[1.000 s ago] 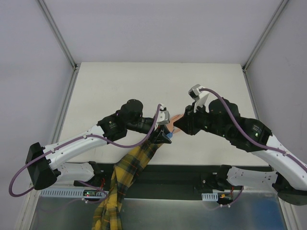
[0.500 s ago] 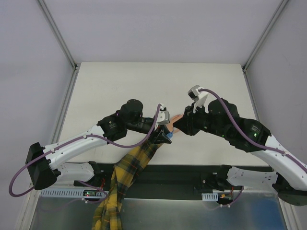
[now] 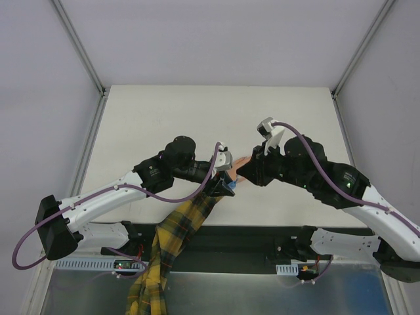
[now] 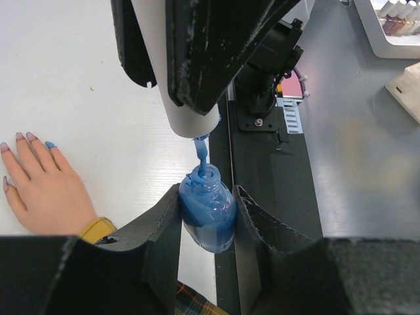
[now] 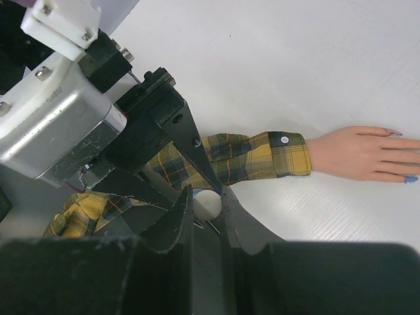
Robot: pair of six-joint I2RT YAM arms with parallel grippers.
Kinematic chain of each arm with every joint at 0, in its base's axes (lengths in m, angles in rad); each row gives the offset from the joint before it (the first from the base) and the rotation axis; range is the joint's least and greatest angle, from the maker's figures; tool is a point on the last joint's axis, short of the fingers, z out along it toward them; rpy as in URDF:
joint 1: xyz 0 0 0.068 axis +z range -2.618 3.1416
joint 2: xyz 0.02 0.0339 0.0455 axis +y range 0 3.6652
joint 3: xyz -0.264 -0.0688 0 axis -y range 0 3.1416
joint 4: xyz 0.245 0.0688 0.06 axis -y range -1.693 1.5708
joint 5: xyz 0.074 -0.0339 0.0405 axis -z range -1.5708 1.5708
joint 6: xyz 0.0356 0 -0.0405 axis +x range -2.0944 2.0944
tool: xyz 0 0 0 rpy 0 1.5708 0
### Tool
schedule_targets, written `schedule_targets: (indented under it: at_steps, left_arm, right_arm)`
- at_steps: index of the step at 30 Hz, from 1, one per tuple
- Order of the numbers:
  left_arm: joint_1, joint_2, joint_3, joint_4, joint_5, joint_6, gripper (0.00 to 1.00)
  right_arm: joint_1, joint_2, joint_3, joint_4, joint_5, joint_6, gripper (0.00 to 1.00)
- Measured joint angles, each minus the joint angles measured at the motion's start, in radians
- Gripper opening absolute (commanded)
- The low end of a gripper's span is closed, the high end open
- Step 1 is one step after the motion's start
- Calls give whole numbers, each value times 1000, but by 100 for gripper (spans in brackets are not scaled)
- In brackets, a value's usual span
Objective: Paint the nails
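Nails [image 4: 29, 136] — one blue; left pincer [image 4: 207, 205] pinches polish bottle [image 4: 209, 226], right pincer [image 5: 207, 197] pinches brush cap [image 4: 190, 120].

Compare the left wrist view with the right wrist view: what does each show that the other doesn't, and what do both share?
Only the left wrist view: the blue polish bottle clamped in the left gripper, with the brush dipped into its neck.
Only the right wrist view: the yellow plaid sleeve along its length, buttoned at the cuff, and the right gripper closed around the cap's end.
Both: the white cap, and the peach hand lying flat on the white table with one nail tinted blue.
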Motion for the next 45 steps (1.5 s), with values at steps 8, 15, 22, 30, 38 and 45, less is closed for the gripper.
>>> schedule_targets:
  at_steps: [8, 15, 22, 30, 38, 45]
  left_arm:
    - [-6, 0, 0, 0, -15, 1, 0]
    - [-6, 0, 0, 0, -18, 1, 0]
    - [-6, -2, 0, 0, -20, 1, 0]
    - [-6, -9, 0, -1, -51, 2, 0]
    - [-6, -11, 0, -36, -98, 6, 0]
    - [-6, -16, -4, -80, -129, 6, 0]
  right_arm:
    - [0, -5, -18, 8, -17, 13, 0]
    - [0, -5, -32, 27, -18, 16, 0]
    - [0, -5, -50, 28, -14, 16, 0]
    - [0, -6, -105, 83, -16, 18, 0]
    - [2, -19, -179, 157, -17, 35, 3]
    - [69, -67, -288, 264, 79, 78, 5]
